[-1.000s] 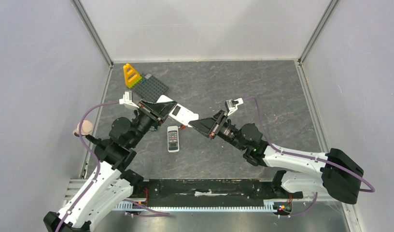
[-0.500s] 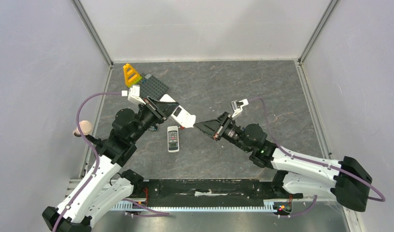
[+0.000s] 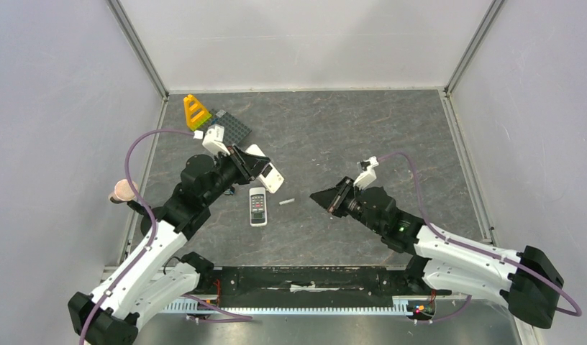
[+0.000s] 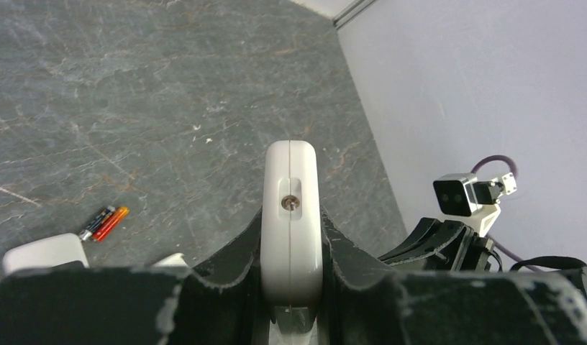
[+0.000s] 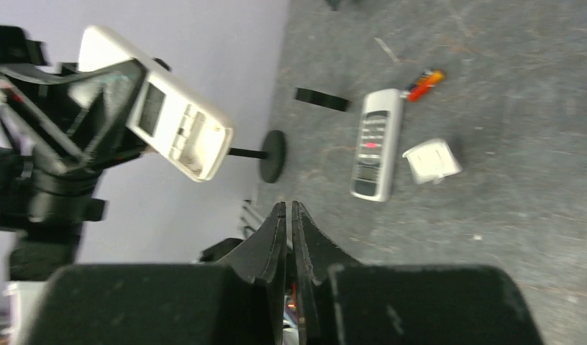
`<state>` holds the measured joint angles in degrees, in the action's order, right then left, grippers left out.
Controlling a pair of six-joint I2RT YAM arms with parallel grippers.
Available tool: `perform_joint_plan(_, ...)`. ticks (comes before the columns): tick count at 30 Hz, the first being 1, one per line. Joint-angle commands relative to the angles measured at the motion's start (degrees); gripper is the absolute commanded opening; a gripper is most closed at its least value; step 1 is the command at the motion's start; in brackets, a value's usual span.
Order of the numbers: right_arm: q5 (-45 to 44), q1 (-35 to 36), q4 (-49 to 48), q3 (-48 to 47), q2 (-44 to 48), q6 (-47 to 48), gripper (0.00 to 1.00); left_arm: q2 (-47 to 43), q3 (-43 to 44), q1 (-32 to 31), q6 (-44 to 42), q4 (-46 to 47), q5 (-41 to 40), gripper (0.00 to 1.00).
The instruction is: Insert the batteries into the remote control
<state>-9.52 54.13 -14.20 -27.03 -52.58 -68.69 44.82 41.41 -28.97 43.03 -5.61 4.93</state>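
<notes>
My left gripper is shut on a large white remote and holds it above the table. In the left wrist view the remote stands edge-on between the fingers. The right wrist view shows its open battery bay. My right gripper is shut, its tips pressed together, and hangs apart from the remote, to its right. A red-orange and a dark battery lie on the table beyond a small grey remote. The pair also shows in the left wrist view. No blue-purple batteries are visible.
A small white cover piece lies beside the grey remote. A pale sliver lies on the table right of that remote. A yellow block and a dark studded plate sit at the back left. A pink-tipped post stands at the left edge.
My right gripper has pulled back to the right and lower, away from the white remote. My left gripper has lowered the remote a little. The red tip between them no longer shows.
</notes>
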Motion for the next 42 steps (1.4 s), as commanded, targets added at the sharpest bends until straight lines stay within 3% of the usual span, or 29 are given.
perform_joint_plan(1, -1.89, -0.05, 9.22, -3.71, -4.38, 5.36, 0.17, 2.25, 0.87, 0.10, -4.29, 3.10, -0.47, 0.02)
perform_joint_plan(8, -4.83, -0.58, 19.51, -8.77, -9.56, 12.95, 0.41, 2.25, 0.94, 0.13, -8.22, 3.07, 3.71, 0.02)
perform_joint_plan(16, -11.71, -8.40, 36.40, -18.47, -15.56, 26.88, 0.59, 2.62, 3.26, 0.10, -18.44, 5.34, 32.44, 0.02)
perform_joint_plan(21, -9.29, -12.98, 39.21, -18.74, -19.53, 35.64, 0.69, 1.78, 4.12, 0.14, -21.73, 5.22, 40.10, 0.02)
perform_joint_plan(32, -4.42, -19.11, 39.49, -19.14, -27.28, 45.76, 0.68, 2.17, 4.73, 0.08, -19.57, 9.39, 53.12, 0.02)
perform_joint_plan(42, -2.53, -22.35, 36.14, -18.69, -30.60, 48.77, 0.54, 0.43, 4.38, 0.09, -21.77, 9.39, 51.53, 0.02)
